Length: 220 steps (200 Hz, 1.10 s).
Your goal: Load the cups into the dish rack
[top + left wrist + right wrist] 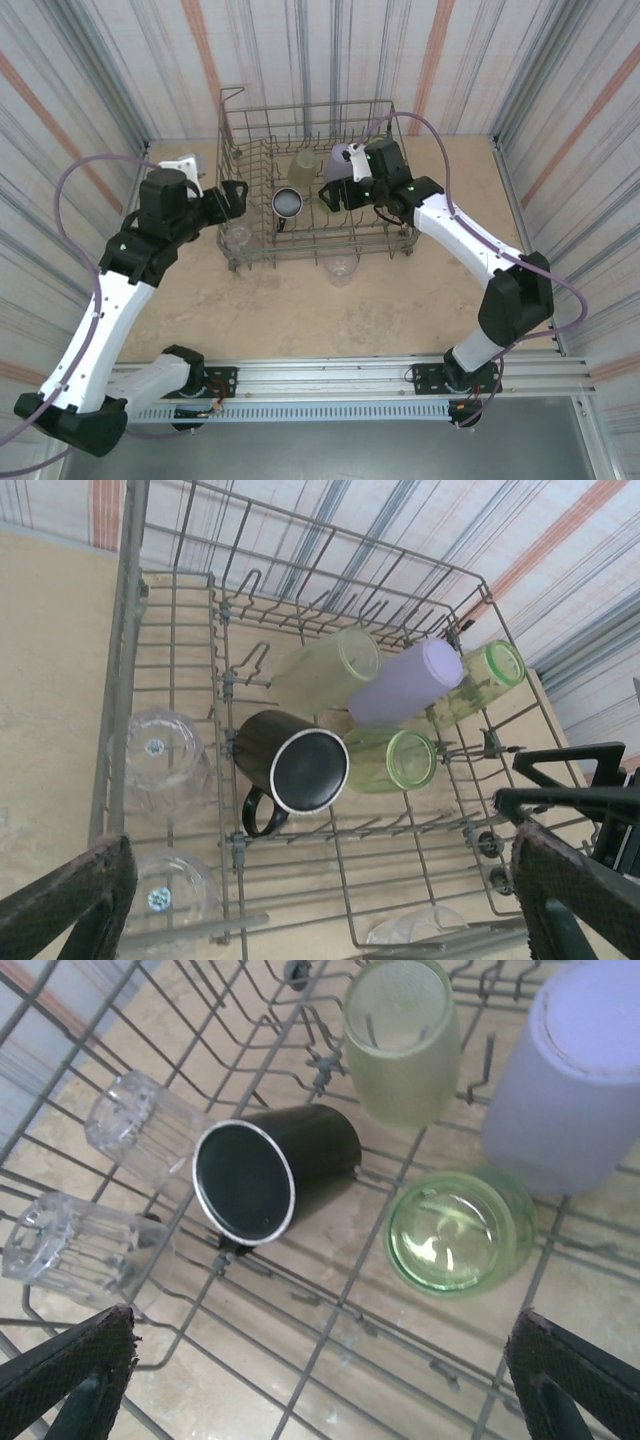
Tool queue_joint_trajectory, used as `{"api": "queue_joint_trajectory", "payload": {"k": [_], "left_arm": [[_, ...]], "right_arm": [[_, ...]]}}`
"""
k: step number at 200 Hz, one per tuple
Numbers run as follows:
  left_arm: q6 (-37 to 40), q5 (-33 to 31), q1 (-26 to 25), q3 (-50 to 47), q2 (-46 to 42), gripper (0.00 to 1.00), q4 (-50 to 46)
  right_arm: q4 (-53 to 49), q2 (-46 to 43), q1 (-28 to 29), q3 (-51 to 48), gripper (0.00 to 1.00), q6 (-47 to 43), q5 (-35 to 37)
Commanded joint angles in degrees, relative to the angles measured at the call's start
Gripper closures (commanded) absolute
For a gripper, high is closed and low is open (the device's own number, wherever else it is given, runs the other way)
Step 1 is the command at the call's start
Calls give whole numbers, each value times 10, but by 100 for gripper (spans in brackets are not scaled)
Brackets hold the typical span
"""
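The top external camera is looking steeply down from behind the arms across the whole table (300, 310). Both wrist cameras are peering closely into the dish rack (116, 660), sharing the black mug (300, 1155).

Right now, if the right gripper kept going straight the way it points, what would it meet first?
Probably the dish rack's wire floor, in the gap between the black mug and the nearer green cup. The right gripper is open; depth is hard to judge.
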Motion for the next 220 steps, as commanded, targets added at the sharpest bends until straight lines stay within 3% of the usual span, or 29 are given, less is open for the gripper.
{"api": "queue_joint_trajectory", "payload": {"k": [1,76,122,148,220], "left_arm": [[-41,-89,-64,-20,-11,2,-24],[-120,-281,-328,-48,31,1,-34],[-192,-300,-428,-58,108,1,-32],[-201,-297,-456,-39,162,1,-32],[-243,-249,-442,-7,264,1,-31]], "right_arm": [[-15,-38,-10,-19,1,25,-19],[-33,-103,-31,-73,1,36,-15],[-39,-150,-39,-107,1,41,-9],[-44,-168,-47,-121,1,40,-8],[-47,-207,-90,-156,1,45,-25]]}}
